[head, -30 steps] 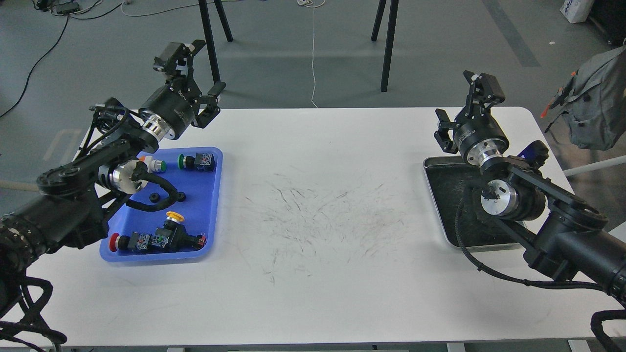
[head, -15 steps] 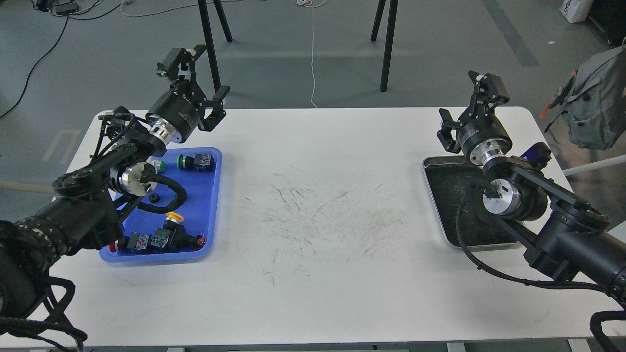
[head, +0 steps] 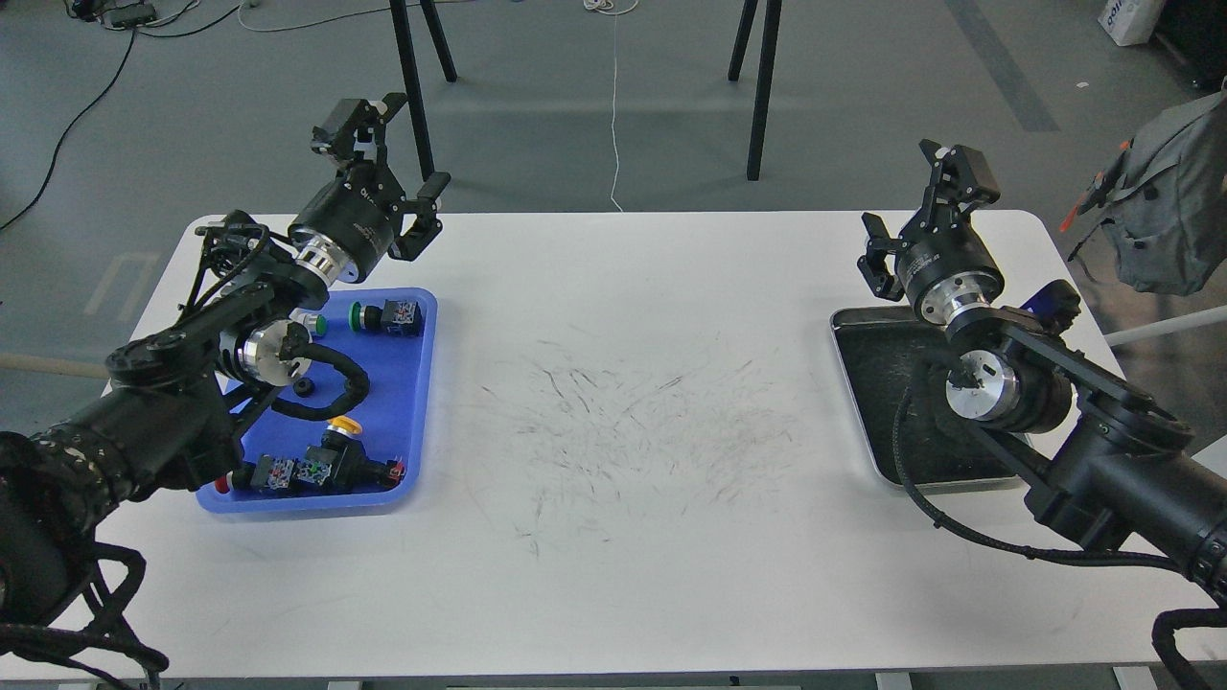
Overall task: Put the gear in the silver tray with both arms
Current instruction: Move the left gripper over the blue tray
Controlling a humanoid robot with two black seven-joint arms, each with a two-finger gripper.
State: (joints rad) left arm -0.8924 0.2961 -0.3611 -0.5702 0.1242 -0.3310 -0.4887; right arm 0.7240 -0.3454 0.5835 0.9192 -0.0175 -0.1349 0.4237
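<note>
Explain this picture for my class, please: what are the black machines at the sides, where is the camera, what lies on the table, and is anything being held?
The camera sits in a humanoid robot's head, looking forward and down at a white table. The black machines are its two arms. Each ends in a two-finger claw: the left gripper and the right gripper. Both are open, raised and hold nothing. On the left lies a blue tray with push-button switches and small black gears. On the right lies the silver tray; its visible part shows only a dark, scratched bottom.

Scuffed white table [head: 613,537], grey floor [head: 575,115]
</note>
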